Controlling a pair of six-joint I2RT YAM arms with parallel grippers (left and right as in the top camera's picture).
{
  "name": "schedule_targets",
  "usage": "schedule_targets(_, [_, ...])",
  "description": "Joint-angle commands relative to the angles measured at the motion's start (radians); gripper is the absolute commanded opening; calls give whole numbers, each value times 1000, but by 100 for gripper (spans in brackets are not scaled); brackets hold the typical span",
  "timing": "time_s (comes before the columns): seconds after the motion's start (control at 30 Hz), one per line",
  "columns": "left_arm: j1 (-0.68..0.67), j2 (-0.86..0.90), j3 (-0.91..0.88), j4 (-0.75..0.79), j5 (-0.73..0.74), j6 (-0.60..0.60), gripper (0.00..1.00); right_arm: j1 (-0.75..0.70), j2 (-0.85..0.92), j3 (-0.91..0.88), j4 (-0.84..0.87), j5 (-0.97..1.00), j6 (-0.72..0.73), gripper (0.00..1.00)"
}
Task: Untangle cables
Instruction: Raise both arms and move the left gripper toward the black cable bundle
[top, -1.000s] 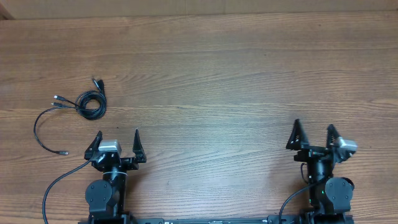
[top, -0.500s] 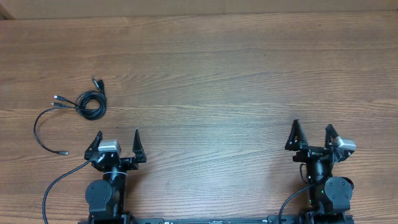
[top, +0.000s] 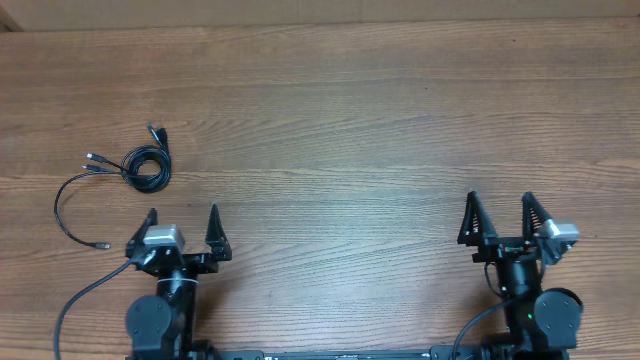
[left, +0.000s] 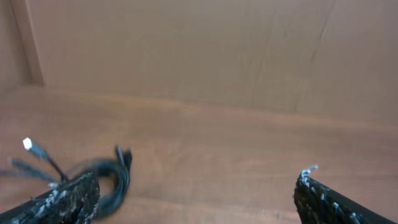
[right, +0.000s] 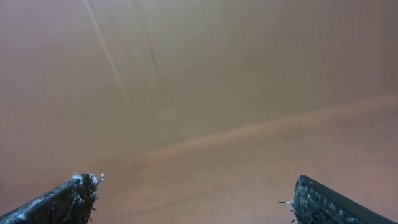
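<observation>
- Cables: lie on the left part of the wooden table, mostly wound into a small black coil, ahead of the left gripper and a little to its left, not touching it.
- Loose strand: leaves the coil toward the table's left edge, bends in an open arc back toward the robot's side, and ends in a small plug near the left arm, apart from it.
- More ends: stick out of the coil, one on the far side and two on the left, each tipped with a small connector.
- Left gripper: stands at the near edge with jaws spread wide, grips nothing, touches no cord.
- From the left wrist: shows the coil low on the left, just beyond the left fingertip, blurred. Also shows one pale connector tip lifted slightly at the far left, with bare wood between the two fingers.
- Right gripper: stands at the near right with jaws spread just as wide, empty, well apart from the cables.
- From the right wrist: shows only the two dark fingertips at the bottom corners, bare tabletop between them and a plain brown backdrop behind, all soft with blur.
</observation>
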Motion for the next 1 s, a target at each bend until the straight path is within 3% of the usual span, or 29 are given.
schedule_targets(0.0, [-5, 44, 101, 5, 31, -26, 100, -4, 42, 90, 9, -39, -31, 100])
schedule_targets(0.3, [-5, 317, 414, -59, 111, 8, 99, -4, 305, 333, -12, -167, -33, 100])
schedule_targets(0.7, [-5, 883, 1010, -523, 210, 92, 100, -4, 885, 919, -558, -323, -33, 100])
schedule_targets(0.87, [-5, 1078, 1118, -629, 264, 83, 99, -4, 1124, 1091, -790, -404, -32, 100])
schedule_targets(0.97, [-5, 1159, 1120, -636, 328, 51, 100, -4, 1228, 1103, -810, -417, -31, 100])
